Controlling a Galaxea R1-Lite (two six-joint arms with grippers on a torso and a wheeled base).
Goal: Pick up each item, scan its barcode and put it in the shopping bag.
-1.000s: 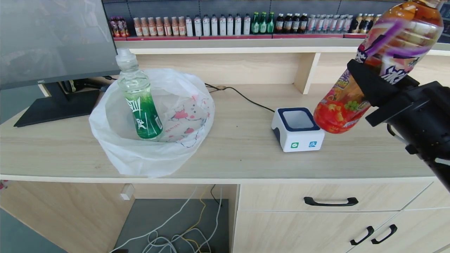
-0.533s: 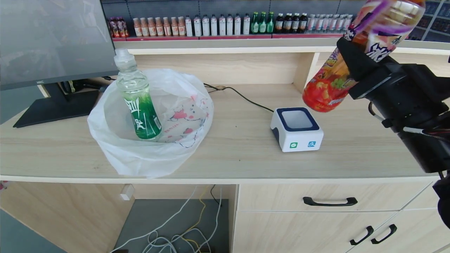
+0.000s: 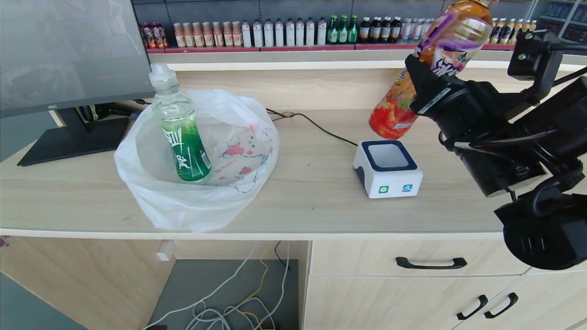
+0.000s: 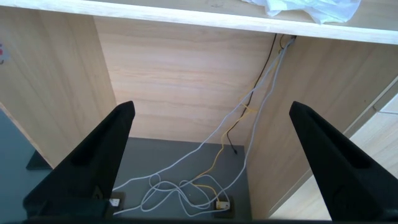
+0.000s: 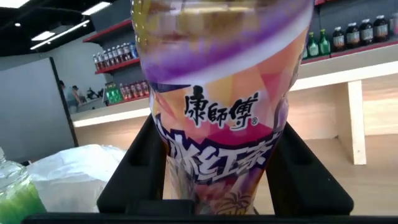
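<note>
My right gripper is shut on a large orange tea bottle with a purple and red label, held tilted in the air just above and behind the white barcode scanner. The same tea bottle stands between the black fingers in the right wrist view. A green bottle stands upright inside the white shopping bag on the counter's left half. My left gripper hangs open below the counter, above a tangle of cables, with nothing between its fingers.
A monitor on a black stand sits at the counter's far left. A black cable runs from the back wall to the scanner. A raised shelf with rows of bottles lines the back. Drawers sit under the counter on the right.
My right gripper has carried the tea bottle back and to the left, from beside the scanner's right edge to a spot above its back. The bag and green bottle have stayed put.
</note>
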